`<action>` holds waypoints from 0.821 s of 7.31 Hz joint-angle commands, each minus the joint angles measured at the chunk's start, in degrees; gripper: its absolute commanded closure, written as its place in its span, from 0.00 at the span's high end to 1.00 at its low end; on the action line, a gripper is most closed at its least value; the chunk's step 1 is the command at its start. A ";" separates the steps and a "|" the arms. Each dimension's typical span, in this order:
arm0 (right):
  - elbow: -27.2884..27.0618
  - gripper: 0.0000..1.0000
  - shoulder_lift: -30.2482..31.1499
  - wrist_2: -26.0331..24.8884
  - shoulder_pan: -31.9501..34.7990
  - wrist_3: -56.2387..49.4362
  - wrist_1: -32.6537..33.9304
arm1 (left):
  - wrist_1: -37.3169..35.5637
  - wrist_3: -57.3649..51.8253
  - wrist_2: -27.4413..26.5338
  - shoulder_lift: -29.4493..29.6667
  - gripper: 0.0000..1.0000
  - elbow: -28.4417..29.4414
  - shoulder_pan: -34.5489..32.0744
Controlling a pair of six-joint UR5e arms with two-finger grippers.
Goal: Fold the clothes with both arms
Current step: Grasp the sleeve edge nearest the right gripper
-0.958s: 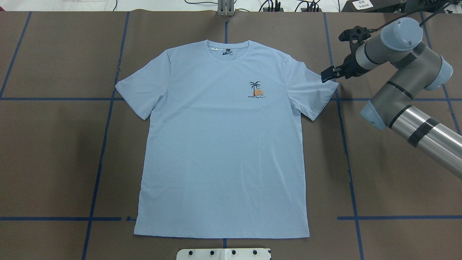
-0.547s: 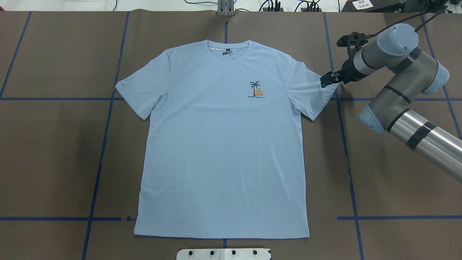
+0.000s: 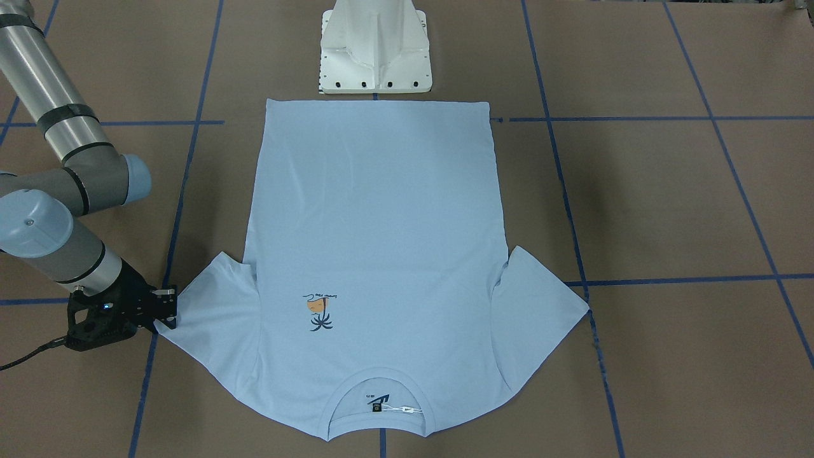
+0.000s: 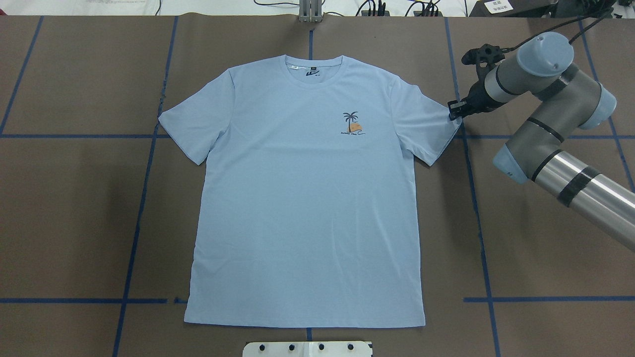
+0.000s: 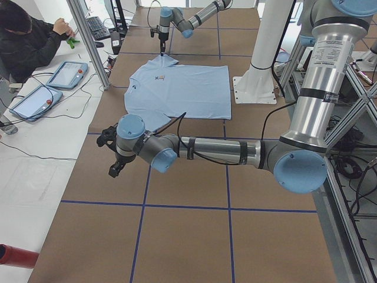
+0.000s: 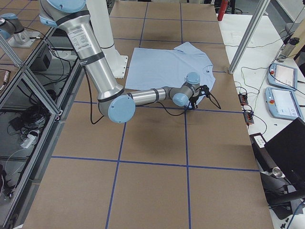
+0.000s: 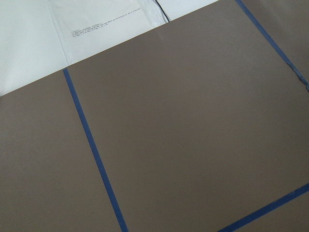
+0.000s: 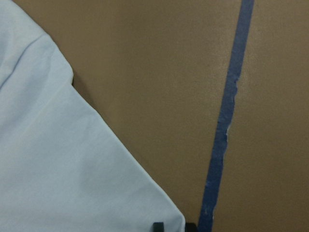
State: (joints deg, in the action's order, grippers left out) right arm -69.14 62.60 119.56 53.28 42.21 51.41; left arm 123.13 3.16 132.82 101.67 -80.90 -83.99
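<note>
Overhead exterior: my right gripper [image 4: 453, 111] sits fingers slightly apart on the T-shirt [image 4: 307, 223] sleeve tip at 2 o'clock, already closing with cloth between them; left gripper [image 5: 113, 171] state, can't tell.

the t-shirt [image 4: 302, 198] lies flat on the middle of the table [image 4: 74, 208], hem toward the pedestal base [image 3: 375, 51], collar on the far side from it. the right gripper [image 4: 454, 111] sits at the tip of the sleeve on the robot's right; the left gripper [image 5: 113, 171] hangs well apart, beyond the other sleeve
</note>
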 commanded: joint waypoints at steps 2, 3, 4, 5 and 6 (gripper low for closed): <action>-1.86 0.00 -0.46 0.23 0.25 0.33 -0.25 | 0.09 0.00 3.74 -0.15 0.98 -0.05 -0.04; -3.70 0.00 -0.72 0.23 -0.01 0.25 -0.43 | 0.18 0.00 3.84 -0.24 0.98 -0.13 -0.04; -5.72 0.00 -1.16 -0.03 -1.50 0.42 -0.43 | 0.18 -0.17 3.85 -0.24 0.98 -0.22 -0.04; -6.35 0.00 -2.12 -0.73 -3.42 4.77 -0.43 | 0.18 -0.26 3.93 -0.24 0.98 -0.14 -0.04; -6.36 0.00 -4.74 -4.91 -6.32 10.30 -0.08 | 0.18 -0.35 3.85 -0.24 0.98 -0.14 -0.04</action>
State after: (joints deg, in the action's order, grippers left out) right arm -74.98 60.23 118.09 49.97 46.87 51.06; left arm 123.31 2.93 136.67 101.43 -81.06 -84.02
